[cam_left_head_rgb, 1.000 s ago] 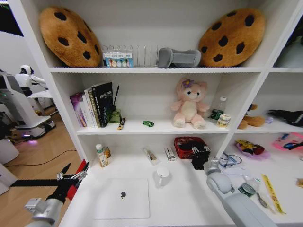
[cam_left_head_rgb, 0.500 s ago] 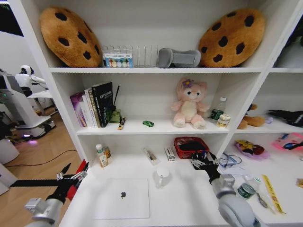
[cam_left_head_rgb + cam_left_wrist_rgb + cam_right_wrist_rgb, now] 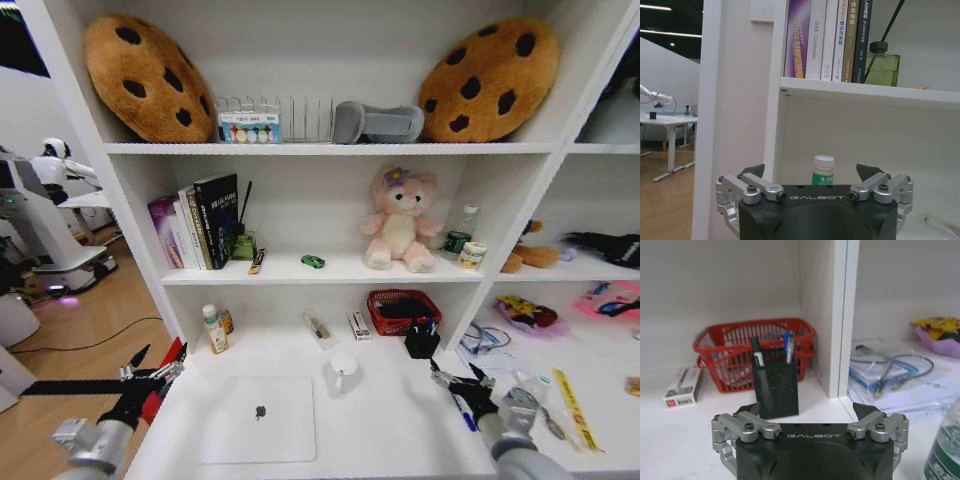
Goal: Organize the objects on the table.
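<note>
Head view first: the silver laptop [image 3: 258, 419] lies flat near the front edge of the white desk [image 3: 385, 420], lid closed. The right gripper [image 3: 460, 384] hangs over the desk's right part, fingers spread, empty, with a blue pen [image 3: 461, 411] lying loose on the desk just beside it. The black mesh pen holder [image 3: 421, 342] stands nearer the back, just in front of the red basket [image 3: 400, 309]. The tiny green car [image 3: 313, 261] sits on the shelf above. The left gripper [image 3: 150, 378] waits off the desk's left edge.

Left wrist view: that claw [image 3: 810, 175] is spread and holding nothing, facing a small bottle [image 3: 823, 171] at the back.

Right wrist view: the claw [image 3: 807, 415] gapes wide, holder [image 3: 775, 388] dead ahead with pens upright inside. The risk looks like this: a low approach could nudge the light holder over, or roll the loose pen toward the clutter at the right.
</note>
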Robot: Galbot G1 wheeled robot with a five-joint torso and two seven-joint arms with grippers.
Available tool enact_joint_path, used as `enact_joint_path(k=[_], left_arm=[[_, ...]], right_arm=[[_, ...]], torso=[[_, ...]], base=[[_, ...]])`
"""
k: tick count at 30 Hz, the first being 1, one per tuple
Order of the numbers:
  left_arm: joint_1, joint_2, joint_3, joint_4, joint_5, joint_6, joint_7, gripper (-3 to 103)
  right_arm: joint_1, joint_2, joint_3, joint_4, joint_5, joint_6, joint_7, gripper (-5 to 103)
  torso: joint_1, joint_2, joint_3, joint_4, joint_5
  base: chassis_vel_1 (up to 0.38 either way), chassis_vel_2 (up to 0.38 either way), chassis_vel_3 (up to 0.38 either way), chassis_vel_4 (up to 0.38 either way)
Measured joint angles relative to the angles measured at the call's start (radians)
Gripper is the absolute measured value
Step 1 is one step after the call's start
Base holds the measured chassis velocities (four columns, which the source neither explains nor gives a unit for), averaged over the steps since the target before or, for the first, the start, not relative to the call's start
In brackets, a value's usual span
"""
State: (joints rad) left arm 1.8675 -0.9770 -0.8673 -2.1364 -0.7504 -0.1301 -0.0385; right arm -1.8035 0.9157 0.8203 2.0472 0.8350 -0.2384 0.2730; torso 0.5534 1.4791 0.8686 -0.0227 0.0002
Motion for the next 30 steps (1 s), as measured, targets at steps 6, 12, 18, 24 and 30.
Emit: enact_joint_path(k=[6,12,18,24,30], left_arm=[[0.000,0.000,0.000,0.000,0.000,0.000,0.000,100],[0.000,0.000,0.000,0.000,0.000,0.000,0.000,100],[0.000,0.000,0.000,0.000,0.000,0.000,0.000,100],[0.000,0.000,0.000,0.000,0.000,0.000,0.000,100],[0.000,0.000,0.000,0.000,0.000,0.000,0.000,100]], right_arm=[[0.060,-0.038,-0.052,-0.123,0.018,-0.034,-0.009,100],[0.091,-0.052,-0.116,-0.169,0.004,-0.029,-0.015,100],[0.136,-0.055,-0.166,-0.186,-0.011,-0.029,-0.004,103],[0.133,-0.064,-0.180,-0.190,-0.011,-0.030,0.010,79],[0.121,-0.058,-0.182,-0.195,-0.014,-0.021,0.012,62]], torso=[[0.000,0.000,0.000,0.0001,0.0001],[0.000,0.000,0.000,-0.0001,-0.0002],[0.000,0.000,0.000,0.0001,-0.0002],[0.000,0.000,0.000,0.0000,-0.0003],[0.000,0.000,0.000,0.0000,-0.0007]], base=[[0.000,0.000,0.000,0.000],[0.000,0.000,0.000,0.000],[0.000,0.000,0.000,0.000],[0.000,0.000,0.000,0.000],[0.000,0.000,0.000,0.000]])
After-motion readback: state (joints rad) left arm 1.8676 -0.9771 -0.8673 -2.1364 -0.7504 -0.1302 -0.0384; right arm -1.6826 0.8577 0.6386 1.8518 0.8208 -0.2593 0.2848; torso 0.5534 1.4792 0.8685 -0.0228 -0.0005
